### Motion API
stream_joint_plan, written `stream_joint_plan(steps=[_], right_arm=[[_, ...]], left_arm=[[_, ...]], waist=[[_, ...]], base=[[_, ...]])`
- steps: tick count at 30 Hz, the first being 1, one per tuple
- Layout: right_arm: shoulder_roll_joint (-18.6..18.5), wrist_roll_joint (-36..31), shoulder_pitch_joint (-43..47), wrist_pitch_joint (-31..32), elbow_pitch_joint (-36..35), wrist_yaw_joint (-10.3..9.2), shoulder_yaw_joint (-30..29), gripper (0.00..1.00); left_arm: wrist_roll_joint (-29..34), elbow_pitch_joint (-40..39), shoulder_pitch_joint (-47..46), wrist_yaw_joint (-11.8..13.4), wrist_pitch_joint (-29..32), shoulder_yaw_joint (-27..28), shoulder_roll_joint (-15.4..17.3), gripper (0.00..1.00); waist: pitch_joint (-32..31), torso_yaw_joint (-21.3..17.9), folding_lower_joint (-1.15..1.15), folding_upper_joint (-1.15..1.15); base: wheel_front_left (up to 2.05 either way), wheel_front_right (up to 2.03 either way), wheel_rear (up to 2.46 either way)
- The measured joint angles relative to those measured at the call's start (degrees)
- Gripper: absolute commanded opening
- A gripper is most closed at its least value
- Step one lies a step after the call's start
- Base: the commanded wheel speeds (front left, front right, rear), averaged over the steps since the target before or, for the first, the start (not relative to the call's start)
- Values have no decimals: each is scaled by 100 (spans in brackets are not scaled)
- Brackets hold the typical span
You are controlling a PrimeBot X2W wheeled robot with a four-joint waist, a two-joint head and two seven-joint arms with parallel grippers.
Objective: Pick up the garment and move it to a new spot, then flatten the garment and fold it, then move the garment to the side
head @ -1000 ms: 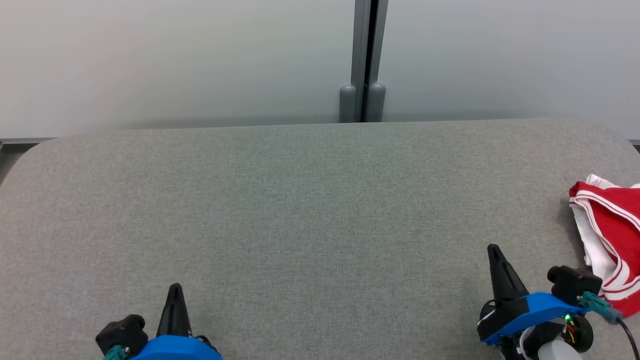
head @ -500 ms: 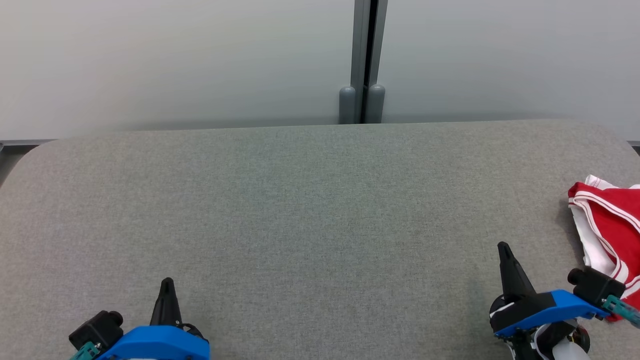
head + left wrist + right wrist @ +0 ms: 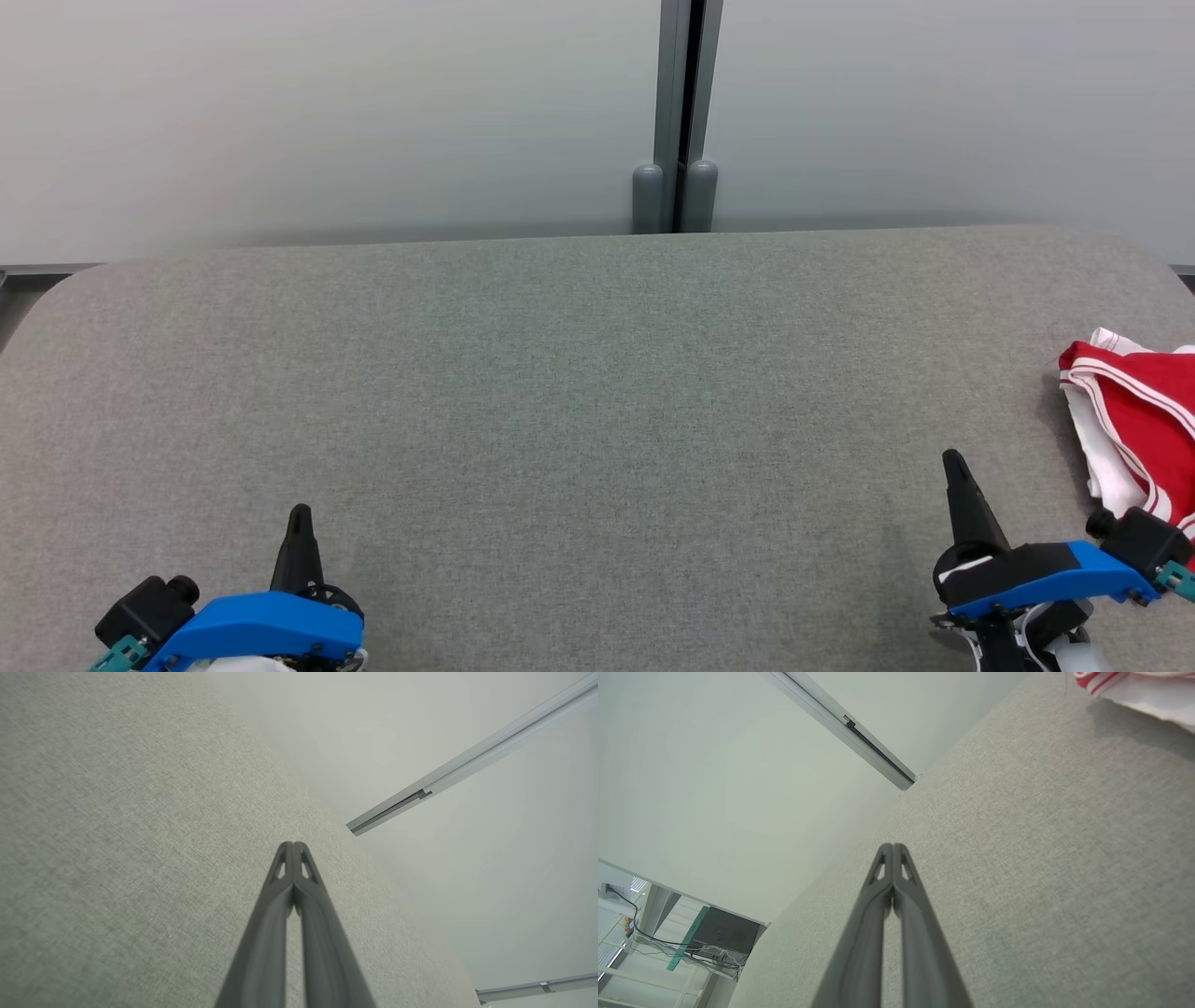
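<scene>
Red-and-white garment (image 3: 1134,411) lay bunched at the right edge of the tabletop (image 3: 579,392), just right of & a bit beyond the right gripper (image 3: 954,462). Its visible part ran near-to-far. Right arm was clearly nearer, with the left gripper (image 3: 300,515) well apart at near left. Both jaws clenched, empty. Grey fabric surface, pale wall panels w/ a grey post (image 3: 686,112) behind.

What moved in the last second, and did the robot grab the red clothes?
The left tool slid left and the right tool slid right, closer to the red and white garment. Nothing was grabbed: both tools stayed shut and empty. The garment stayed lying at the right edge of the grey table.
</scene>
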Motion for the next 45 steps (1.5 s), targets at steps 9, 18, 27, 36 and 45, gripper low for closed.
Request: stream_joint_plan(steps=[9, 18, 27, 36, 45], right_arm=[[-1, 631, 12, 156, -138, 0, -59, 0], [-2, 1193, 38, 310, -275, 0, -119, 0], [-3, 1734, 114, 452, -401, 0, -169, 0], [-5, 2210, 121, 565, -500, 0, -211, 0], [-7, 2669, 137, 690, -610, 0, -258, 0]], left_arm=[[-594, -63, -26, -107, 157, 92, 0, 0], [-1149, -126, -105, -200, 310, 223, 0, 0], [-1651, -193, -124, -270, 453, 293, 0, 0], [-2125, -240, -153, -366, 569, 408, 0, 0], [-2558, -290, -219, -428, 689, 465, 0, 0]], waist=[[-15, -3, 0, 0], [-29, -7, 0, 0], [-44, -10, 0, 0], [-58, -14, 0, 0], [-73, -17, 0, 0]], base=[[0, 0, 0], [0, 0, 0], [0, 0, 0], [0, 0, 0], [0, 0, 0]])
